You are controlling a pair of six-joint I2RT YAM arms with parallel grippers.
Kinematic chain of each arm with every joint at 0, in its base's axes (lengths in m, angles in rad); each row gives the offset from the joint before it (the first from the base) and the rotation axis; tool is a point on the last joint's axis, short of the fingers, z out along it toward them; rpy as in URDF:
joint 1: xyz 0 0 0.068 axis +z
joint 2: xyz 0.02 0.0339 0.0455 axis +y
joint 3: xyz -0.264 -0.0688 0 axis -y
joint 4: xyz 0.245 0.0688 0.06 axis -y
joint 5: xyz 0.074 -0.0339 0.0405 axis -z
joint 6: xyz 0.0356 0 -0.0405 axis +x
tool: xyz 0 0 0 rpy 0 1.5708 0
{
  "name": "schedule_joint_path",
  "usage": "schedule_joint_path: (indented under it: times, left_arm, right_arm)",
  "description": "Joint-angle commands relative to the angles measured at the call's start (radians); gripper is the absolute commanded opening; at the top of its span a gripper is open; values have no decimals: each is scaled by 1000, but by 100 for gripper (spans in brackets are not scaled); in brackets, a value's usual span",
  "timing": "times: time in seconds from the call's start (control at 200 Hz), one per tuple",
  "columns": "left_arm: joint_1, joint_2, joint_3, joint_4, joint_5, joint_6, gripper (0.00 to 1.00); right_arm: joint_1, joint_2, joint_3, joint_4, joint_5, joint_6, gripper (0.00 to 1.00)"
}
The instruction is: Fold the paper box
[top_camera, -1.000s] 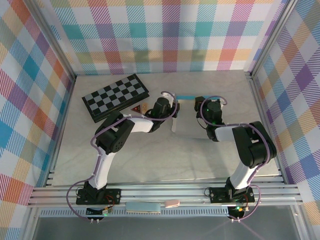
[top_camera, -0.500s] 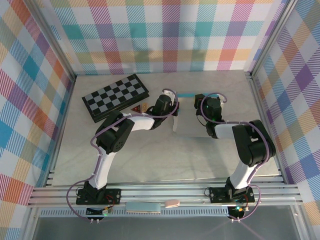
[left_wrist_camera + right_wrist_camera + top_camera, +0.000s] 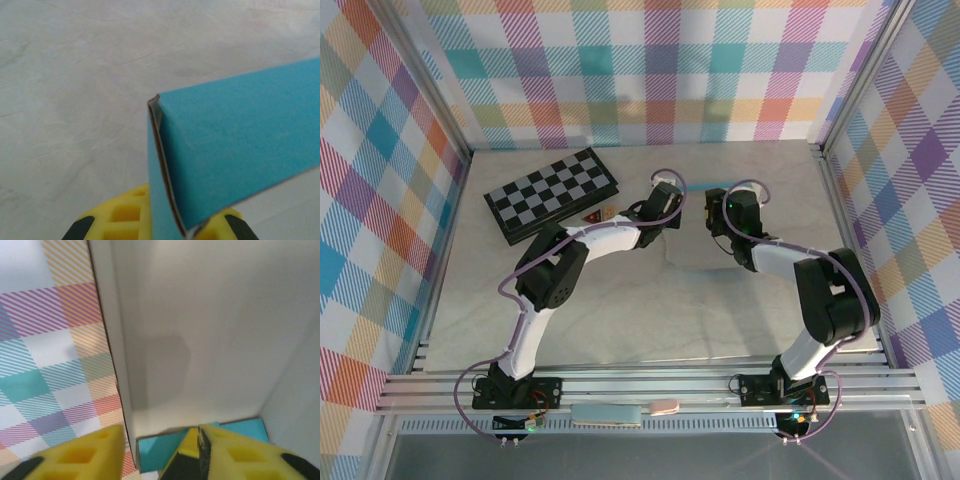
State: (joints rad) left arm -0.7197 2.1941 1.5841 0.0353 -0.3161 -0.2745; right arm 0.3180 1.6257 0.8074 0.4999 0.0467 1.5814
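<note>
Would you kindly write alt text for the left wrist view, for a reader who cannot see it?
A creased panel of the turquoise paper box rises from between the yellow fingers of the left gripper, which is shut on it. The fold's sharp corner points up and left, and the pale marbled table lies behind.

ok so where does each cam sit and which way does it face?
Top external: above and behind the bases, looking down on the table, both arms and the checkerboard.
Left wrist: on the left arm, looking past the left gripper, shut on the paper box, across the table.
Right wrist: on the right arm, past the open right gripper at the box's pale inner panel and the plaid wall.
Shared: both wrist views show the turquoise box.
</note>
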Motion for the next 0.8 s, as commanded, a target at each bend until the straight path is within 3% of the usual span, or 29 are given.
schedule_joint_path:
  times: [0.0, 0.13, 0.26, 0.6, 0.715, 0.795]
  left_arm:
    - [4, -67, -23, -161, -36, -25, 0]
    - [11, -91, 16, -303, -38, -32, 0]
    - [11, -94, 80, -504, -44, -56, 0]
    - [13, -169, 117, -801, -44, -111, 0]
    - [11, -199, 110, -852, -21, -136, 0]
    - [10, -209, 112, -882, -10, -160, 0]
  right_arm:
    - [-15, -95, 73, -248, -40, -106, 58]
    - [-36, -193, 152, -430, -47, -243, 68]
    - [-65, -237, 247, -621, -75, -361, 68]
    - [-89, -218, 470, -1010, -140, -662, 62]
    - [-89, -189, 518, -1059, -170, -709, 49]
    - [-89, -147, 546, -1087, -187, -715, 46]
